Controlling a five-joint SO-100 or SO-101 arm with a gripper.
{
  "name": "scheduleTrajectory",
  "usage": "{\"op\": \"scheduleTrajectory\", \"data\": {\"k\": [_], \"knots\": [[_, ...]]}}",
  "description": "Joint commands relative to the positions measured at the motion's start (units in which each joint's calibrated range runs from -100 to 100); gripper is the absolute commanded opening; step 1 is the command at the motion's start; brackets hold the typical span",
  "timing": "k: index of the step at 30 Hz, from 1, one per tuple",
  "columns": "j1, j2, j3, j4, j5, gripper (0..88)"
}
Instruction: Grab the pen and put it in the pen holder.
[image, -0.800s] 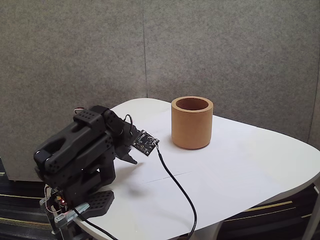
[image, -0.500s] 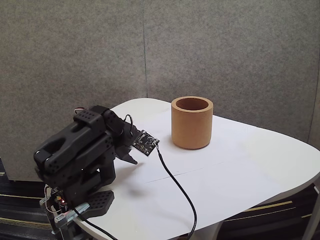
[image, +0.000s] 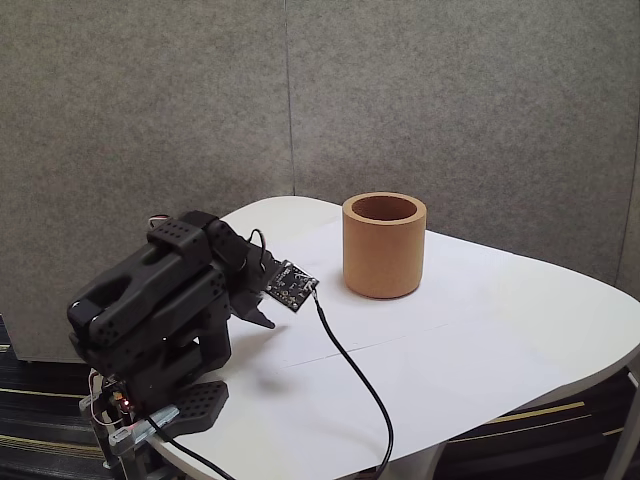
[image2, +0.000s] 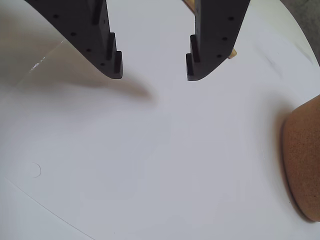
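Behind open fingers: pen; pen holder right, apart.

Nothing has changed: the arm sits folded exactly as in the earlier pictures.

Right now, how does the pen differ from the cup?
The pen is pale tan and thin, mostly hidden behind a gripper finger; the cup is orange-brown, wide and squat. The cup stands upright in plain sight; the pen's pose cannot be judged. Both are on the white table.
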Motion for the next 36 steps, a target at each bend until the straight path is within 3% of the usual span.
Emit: {"op": "scheduleTrajectory", "data": {"k": [1,11,22,32,36], "knots": [[-0.23,-0.19,-0.45,0.00,0.20,17.5],[0.35,0.13,-2.26,-1.36,-0.11,17.5],[-2.57,2.66,-26.17,-3.56,-0.17,17.5],[-10.55,41.21,-65.79,-2.71,-0.22,17.5],[-16.41,50.56,-70.94,-2.80,-0.22,17.5]]}}
